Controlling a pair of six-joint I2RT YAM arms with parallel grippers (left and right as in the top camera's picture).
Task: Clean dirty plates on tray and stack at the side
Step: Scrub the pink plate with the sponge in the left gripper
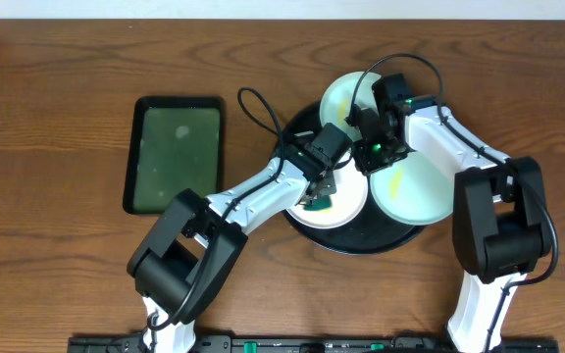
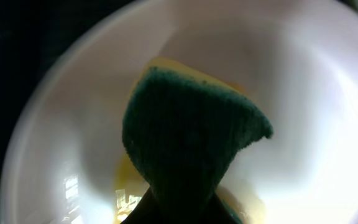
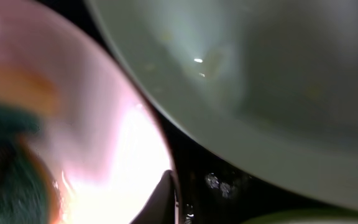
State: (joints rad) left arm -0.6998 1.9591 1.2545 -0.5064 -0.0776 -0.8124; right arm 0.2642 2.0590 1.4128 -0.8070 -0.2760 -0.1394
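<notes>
The round black tray (image 1: 361,241) holds three plates. My left gripper (image 1: 320,189) is shut on a green and yellow sponge (image 1: 317,204) and presses it on the near-left white plate (image 1: 352,201). In the left wrist view the sponge (image 2: 191,137) covers the plate's (image 2: 303,74) middle, with a yellow smear (image 2: 126,180) beside it. My right gripper (image 1: 365,157) sits at this plate's far rim. In the right wrist view one finger (image 3: 168,194) lies against the rim of that plate (image 3: 104,124); the other finger is hidden. A pale green plate (image 1: 341,98) is at the back, and another (image 1: 422,191) with a yellow smear is at the right.
A rectangular dark-green tray (image 1: 175,152) with a black rim lies on the wooden table to the left of the round tray. The back plate (image 3: 260,81) overhangs the black tray floor (image 3: 210,171) close to my right gripper. Both arms cross over the tray.
</notes>
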